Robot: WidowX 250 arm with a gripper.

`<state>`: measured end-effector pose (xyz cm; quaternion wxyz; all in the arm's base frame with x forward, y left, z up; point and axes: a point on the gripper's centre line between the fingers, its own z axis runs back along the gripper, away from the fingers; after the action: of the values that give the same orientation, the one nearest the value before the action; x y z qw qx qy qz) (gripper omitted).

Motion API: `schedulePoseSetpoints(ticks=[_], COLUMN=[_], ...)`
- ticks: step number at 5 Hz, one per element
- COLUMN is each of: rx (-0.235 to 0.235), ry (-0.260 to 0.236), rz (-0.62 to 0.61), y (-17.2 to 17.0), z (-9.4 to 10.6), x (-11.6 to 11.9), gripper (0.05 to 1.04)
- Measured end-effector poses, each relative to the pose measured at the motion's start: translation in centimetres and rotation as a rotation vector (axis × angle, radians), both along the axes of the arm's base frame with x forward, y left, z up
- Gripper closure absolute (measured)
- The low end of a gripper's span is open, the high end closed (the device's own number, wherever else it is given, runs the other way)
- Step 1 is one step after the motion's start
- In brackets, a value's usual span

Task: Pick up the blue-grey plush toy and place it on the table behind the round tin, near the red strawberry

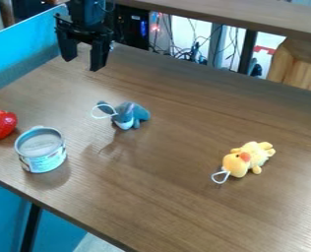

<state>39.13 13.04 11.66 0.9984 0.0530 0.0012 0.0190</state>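
above the far left part of the wooden table (184,211), the black gripper (83,56) hangs with its jaws wide apart, pointing down, and nothing is held between them. the black arm (86,12) comes in from the top edge above it. nearest to the jaws, yet well apart from them, is a small blue-grey plush toy (132,115), lying left of the middle of the view. its white cord loop (104,118) lies at its left end, toward the left edge of the view.

farther out, toward the lower left, a short round can (43,158) stands upright near the table's front edge, its silvery end up and a pale blue label around its side. just beside it, toward the left edge of the view, is a shiny red strawberry (2,124), apart from the can.

on the right side of the table lies a yellow plush toy (250,156) with an orange beak, a white cord loop at its head end, well apart from the rest.

beyond the table's far edge are tangled dark cables (184,53) and a light wooden piece (301,71) at the right. a blue panel (20,49) runs along the left.
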Motion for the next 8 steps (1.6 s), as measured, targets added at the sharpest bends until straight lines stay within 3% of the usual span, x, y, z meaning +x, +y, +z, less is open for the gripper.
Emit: schedulePoseSetpoints(ticks=[2, 3, 6, 7, 8], rx=[-0.052, -0.031, -0.075, -0.094, -0.066], ry=[0.072, 0.027, -0.013, -0.035, -0.012], rz=[-0.021, -0.005, 0.009, 0.0, 0.004], y=[-1.7, -4.3, -7.1, -8.1, -8.7], z=[-3.9, -3.9, -3.3, -4.3, -5.5], x=[-0.8, -0.6, -0.1, 0.7, 0.8], gripper=[0.079, 0.079, 0.079, 0.079, 0.079])
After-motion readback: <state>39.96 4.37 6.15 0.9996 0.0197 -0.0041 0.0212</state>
